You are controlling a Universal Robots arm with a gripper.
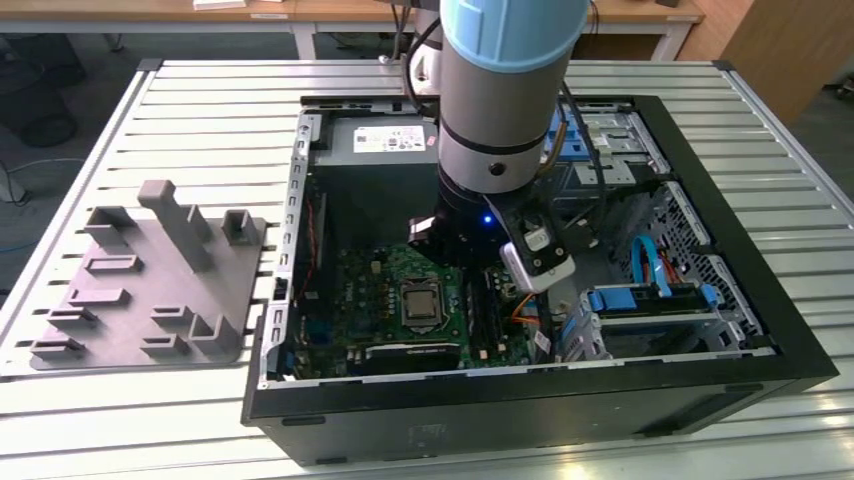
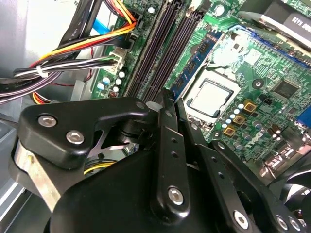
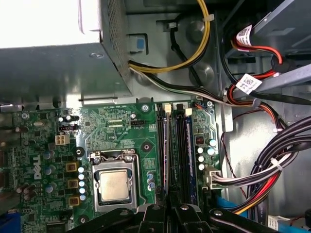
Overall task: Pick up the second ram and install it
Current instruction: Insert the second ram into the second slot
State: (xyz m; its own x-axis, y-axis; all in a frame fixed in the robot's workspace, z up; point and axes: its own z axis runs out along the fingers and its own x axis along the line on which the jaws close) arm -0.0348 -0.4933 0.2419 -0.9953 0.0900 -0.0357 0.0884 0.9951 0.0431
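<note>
The second ram (image 2: 197, 60), a thin blue stick, stands on edge in the second memory slot from the processor (image 2: 211, 99) on the green motherboard. In the first wrist view the ram (image 3: 164, 145) runs straight down to my gripper (image 3: 169, 206). The black fingers are drawn together on its near end. In the second wrist view my gripper (image 2: 171, 97) meets that same end of the stick. The exterior view has the arm (image 1: 501, 120) reaching down into the open computer case (image 1: 787, 330), above the motherboard's memory slots.
A grey plastic tray (image 1: 147, 290) with upright posts lies on the slatted table at the exterior view's left. Bundled cables (image 3: 272, 165) crowd one side of the slots. The power supply box (image 3: 53, 63) and drive bays (image 1: 654, 300) hem in the motherboard.
</note>
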